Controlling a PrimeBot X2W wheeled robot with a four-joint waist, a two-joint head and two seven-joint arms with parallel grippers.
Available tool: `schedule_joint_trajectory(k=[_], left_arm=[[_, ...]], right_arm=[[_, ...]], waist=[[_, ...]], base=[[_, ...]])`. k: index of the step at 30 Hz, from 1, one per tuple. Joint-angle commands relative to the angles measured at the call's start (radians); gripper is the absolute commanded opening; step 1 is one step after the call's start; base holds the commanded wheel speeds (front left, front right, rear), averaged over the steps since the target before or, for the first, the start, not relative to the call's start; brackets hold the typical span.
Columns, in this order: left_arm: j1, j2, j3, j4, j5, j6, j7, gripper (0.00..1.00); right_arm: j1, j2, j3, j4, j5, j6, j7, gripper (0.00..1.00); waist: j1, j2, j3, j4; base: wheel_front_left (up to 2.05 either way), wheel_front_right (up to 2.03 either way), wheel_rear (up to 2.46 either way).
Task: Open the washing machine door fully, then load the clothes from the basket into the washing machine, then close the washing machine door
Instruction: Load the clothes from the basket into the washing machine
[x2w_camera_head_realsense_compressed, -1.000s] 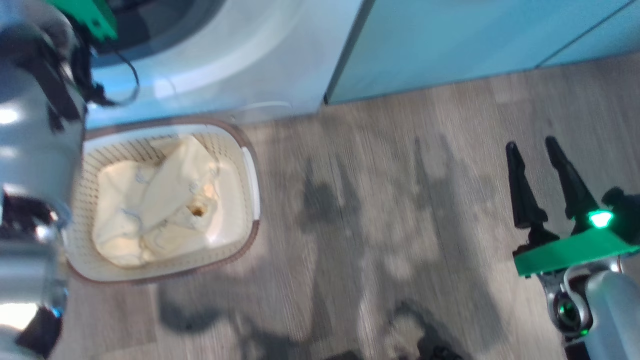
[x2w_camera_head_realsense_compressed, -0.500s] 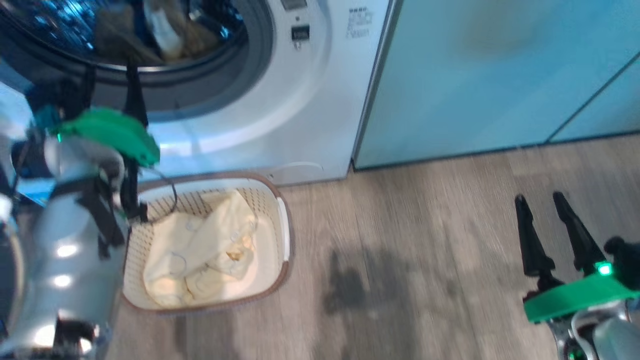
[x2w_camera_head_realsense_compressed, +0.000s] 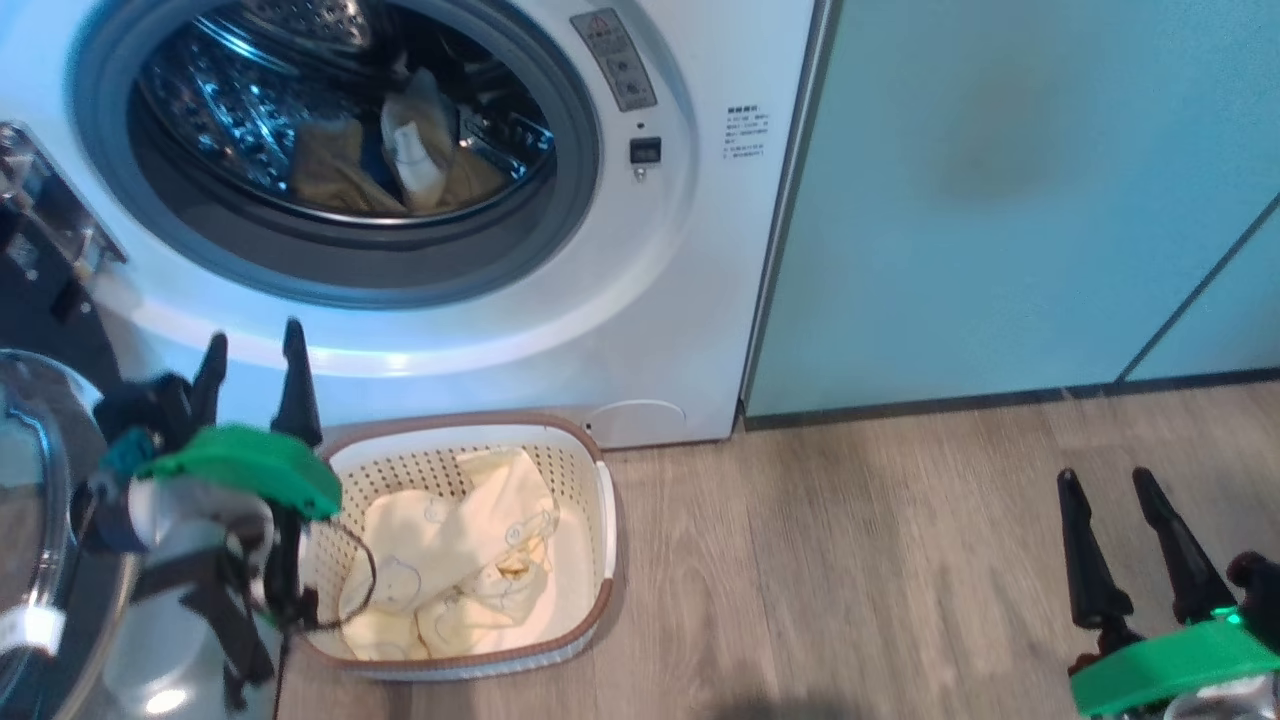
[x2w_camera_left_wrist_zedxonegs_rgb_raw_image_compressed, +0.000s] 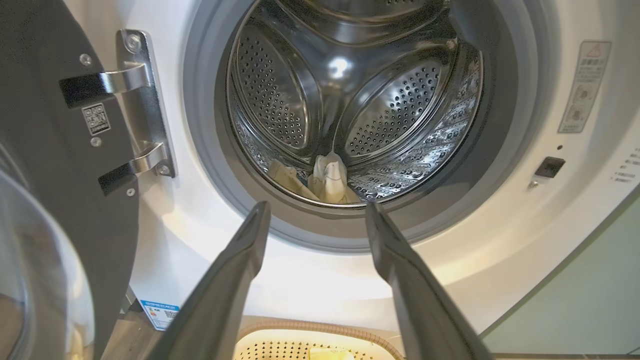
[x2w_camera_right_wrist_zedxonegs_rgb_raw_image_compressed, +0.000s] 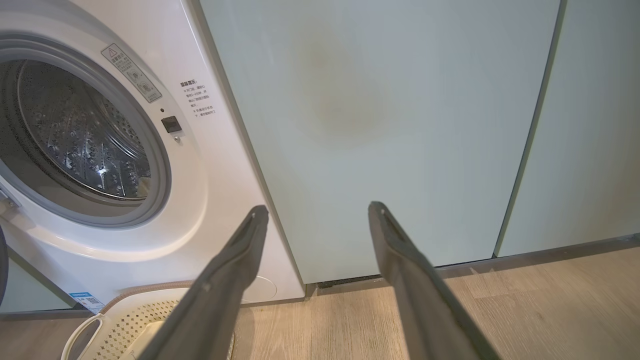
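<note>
Both spread wide, empty: left hand (x2w_camera_head_realsense_compressed: 253, 335), right hand (x2w_camera_head_realsense_compressed: 1105, 478); basket (x2w_camera_head_realsense_compressed: 470, 420) lies lengthwise along washer (x2w_camera_head_realsense_compressed: 690, 300).

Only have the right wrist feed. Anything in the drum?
Observer: Yes, some clothes lie at the bottom of the drum.
Operator: Basket empty?
Observer: No, the basket holds a pale yellow pile.
Operator: Left gripper?
Observer: The left gripper is open and empty. It is aimed at the drum opening, near the basket's rear rim.
</note>
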Motion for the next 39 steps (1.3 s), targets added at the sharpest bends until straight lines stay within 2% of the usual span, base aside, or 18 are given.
schedule_joint_trajectory(k=[1,14,20,27,39], left_arm=[[-0.01,0.023,0.04,-0.046,0.013,-0.006,-0.006,1.0],[0.193,-0.04,0.123,-0.171,0.036,-0.032,-0.006,1.0],[0.246,-0.056,0.111,-0.196,0.077,-0.039,-0.006,1.0],[0.273,-0.062,0.116,-0.195,0.077,-0.042,-0.006,1.0],[0.306,-0.058,0.069,-0.208,0.066,-0.044,-0.006,1.0]], right_arm=[[-0.01,-0.018,0.013,-0.037,-0.011,0.004,-0.01,1.0],[0.052,-0.014,-0.004,-0.052,-0.021,0.004,-0.01,1.0],[0.062,-0.003,-0.009,-0.054,-0.022,0.004,-0.01,1.0],[0.067,-0.002,-0.012,-0.057,-0.022,0.004,-0.01,1.0],[0.072,0.002,-0.023,-0.061,-0.024,0.004,-0.01,1.0]], waist=[[0.0001,-0.0001,-0.016,0.008],[0.0001,-0.0001,-0.088,0.032],[0.0001,-0.0001,-0.095,0.043],[0.0001,-0.0001,-0.102,0.042],[0.0001,-0.0001,-0.109,0.041]], base=[[0.0,0.0,0.0],[0.0,0.0,0.0],[0.0,0.0,0.0],[0.0,0.0,0.0],[0.0,0.0,0.0]])
